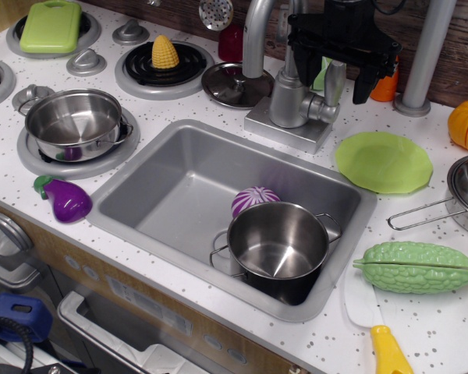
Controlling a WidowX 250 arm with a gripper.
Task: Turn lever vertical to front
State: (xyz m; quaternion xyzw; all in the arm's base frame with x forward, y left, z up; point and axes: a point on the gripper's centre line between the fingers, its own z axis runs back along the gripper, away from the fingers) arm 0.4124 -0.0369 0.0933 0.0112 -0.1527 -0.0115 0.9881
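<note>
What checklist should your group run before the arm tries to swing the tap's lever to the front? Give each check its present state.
1. Lever in view, standing upright beside the tap body: ok.
2. Gripper open: ok, fingers spread.
3. Fingers astride the lever: ok by this view, one finger right of it; depth cannot tell.
4. Fingers touching the lever: cannot tell.
5. Swing path to the front: ok, bare counter between the tap base and the green plate.
6. Curved spout outside the fingers: ok.
</note>
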